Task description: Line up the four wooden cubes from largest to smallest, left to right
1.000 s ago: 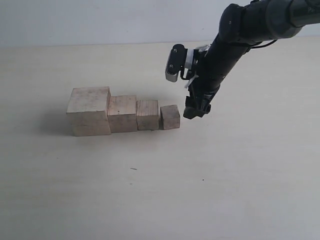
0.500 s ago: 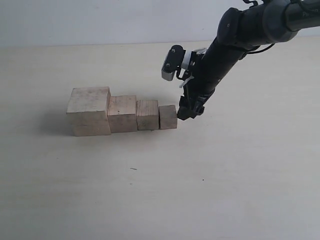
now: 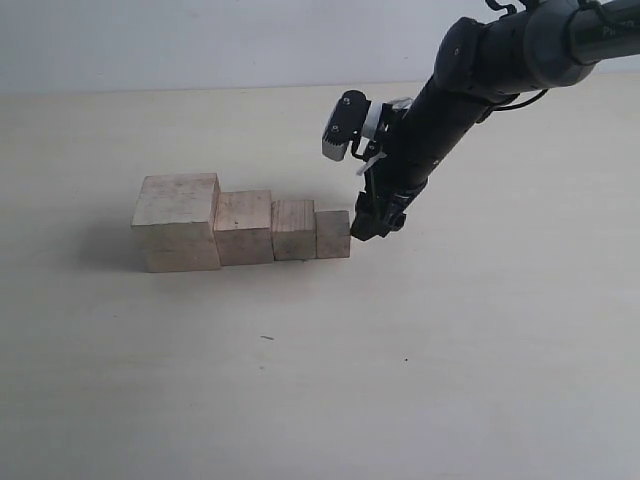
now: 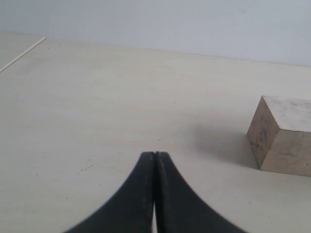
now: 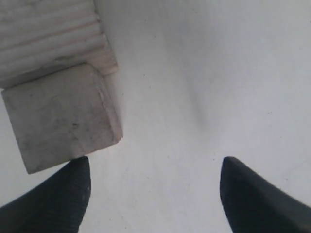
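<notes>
The four wooden cubes stand in a touching row on the table, stepping down in size from left to right: the largest point(image 3: 178, 222), the second point(image 3: 245, 227), the third point(image 3: 294, 229) and the smallest point(image 3: 333, 233). My right gripper point(image 3: 365, 222) is low at the right end of the row, open, with one fingertip point(image 5: 73, 187) against the smallest cube point(image 5: 60, 119) and nothing between its fingers point(image 5: 155, 165). The left gripper point(image 4: 155, 154) is shut and empty above bare table, with the largest cube point(image 4: 286, 136) off to one side. It does not show in the exterior view.
The pale table point(image 3: 400, 350) stretches bare in front of and to the right of the row. Its far edge meets a light wall point(image 3: 200, 40). The right arm point(image 3: 450, 100) reaches in from the upper right.
My right gripper has moved left and down, pushing the smallest cube up against the third cube and closing the gap between them. Its jaws have narrowed slightly.
</notes>
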Action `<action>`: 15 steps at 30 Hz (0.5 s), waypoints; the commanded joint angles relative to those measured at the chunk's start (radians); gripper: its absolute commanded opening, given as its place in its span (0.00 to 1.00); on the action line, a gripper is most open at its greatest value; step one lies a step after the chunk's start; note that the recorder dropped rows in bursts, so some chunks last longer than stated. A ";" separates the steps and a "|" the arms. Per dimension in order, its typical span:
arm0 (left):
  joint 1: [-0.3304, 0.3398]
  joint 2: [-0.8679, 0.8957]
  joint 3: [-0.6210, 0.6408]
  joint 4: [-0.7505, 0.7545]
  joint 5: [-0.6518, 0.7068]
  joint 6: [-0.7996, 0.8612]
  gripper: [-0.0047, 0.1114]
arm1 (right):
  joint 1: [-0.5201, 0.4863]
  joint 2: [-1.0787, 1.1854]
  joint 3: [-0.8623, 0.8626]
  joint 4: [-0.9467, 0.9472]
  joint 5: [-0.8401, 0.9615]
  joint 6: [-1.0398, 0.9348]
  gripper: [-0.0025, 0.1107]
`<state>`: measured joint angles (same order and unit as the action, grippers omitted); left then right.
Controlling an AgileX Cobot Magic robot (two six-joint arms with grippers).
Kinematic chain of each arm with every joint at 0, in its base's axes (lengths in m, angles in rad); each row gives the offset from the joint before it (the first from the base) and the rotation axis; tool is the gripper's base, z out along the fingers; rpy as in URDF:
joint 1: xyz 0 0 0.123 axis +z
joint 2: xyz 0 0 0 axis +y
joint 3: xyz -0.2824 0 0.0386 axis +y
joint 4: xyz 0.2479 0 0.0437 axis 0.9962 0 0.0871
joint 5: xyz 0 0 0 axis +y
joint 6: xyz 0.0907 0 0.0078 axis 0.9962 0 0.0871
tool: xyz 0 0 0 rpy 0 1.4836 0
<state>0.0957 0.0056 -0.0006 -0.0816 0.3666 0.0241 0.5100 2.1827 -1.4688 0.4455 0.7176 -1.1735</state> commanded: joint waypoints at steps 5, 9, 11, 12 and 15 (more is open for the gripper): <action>-0.007 -0.006 0.001 0.000 -0.012 -0.002 0.04 | 0.001 -0.016 -0.003 -0.048 -0.006 0.023 0.64; -0.007 -0.006 0.001 0.000 -0.012 -0.002 0.04 | 0.001 -0.057 -0.003 -0.191 -0.006 0.158 0.64; -0.007 -0.006 0.001 0.000 -0.012 -0.002 0.04 | 0.001 -0.086 -0.003 -0.282 -0.006 0.260 0.64; -0.007 -0.006 0.001 0.000 -0.012 -0.002 0.04 | 0.001 -0.102 -0.003 -0.311 0.004 0.321 0.63; -0.007 -0.006 0.001 0.000 -0.012 -0.002 0.04 | 0.001 -0.165 -0.003 -0.316 0.065 0.636 0.48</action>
<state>0.0957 0.0056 -0.0006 -0.0816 0.3666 0.0241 0.5100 2.0639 -1.4688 0.1427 0.7426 -0.7642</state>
